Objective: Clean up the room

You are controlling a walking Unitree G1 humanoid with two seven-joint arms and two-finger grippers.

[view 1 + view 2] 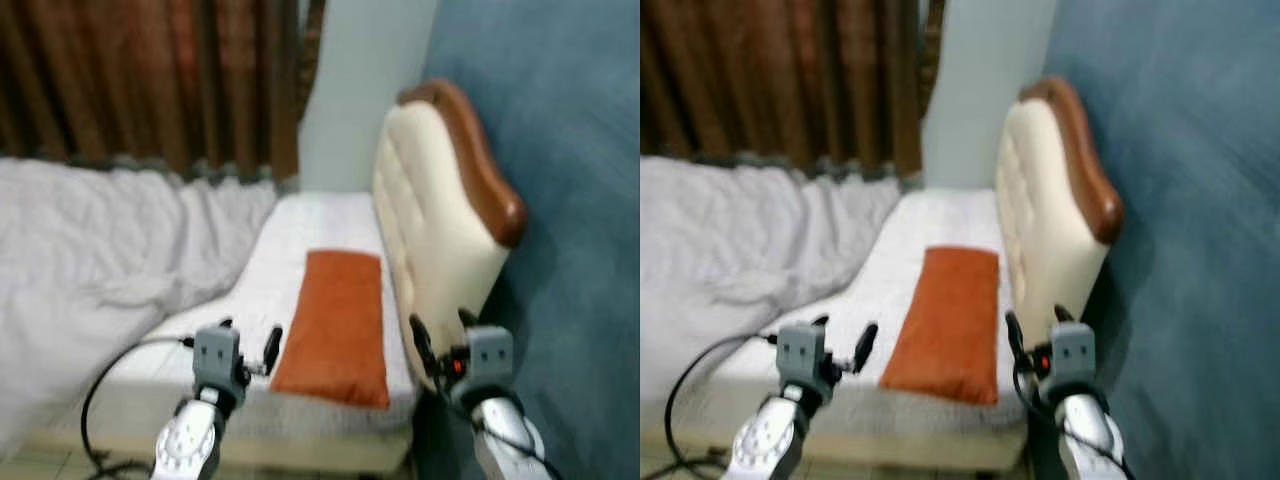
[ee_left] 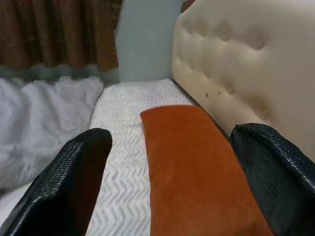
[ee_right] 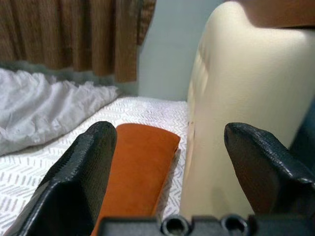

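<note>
Flat rust-orange rectangular cushion [image 1: 335, 325] lies lengthwise at lower centre of the head views, just beside the tufted cream padded headboard with brown wooden rim [image 1: 440, 215], on the white chevron-weave mattress cover [image 1: 300, 225]; a crumpled grey-white duvet [image 1: 95, 260] is heaped at left below brown curtains [image 1: 150, 80]. Left gripper [image 1: 250, 350] and right gripper [image 1: 442, 340], both at the lower edge, hold fingers apart and empty, probably readied to tidy the bedding; soft cloth should sag when lifted

No readable text, labels or numbers anywhere.
</note>
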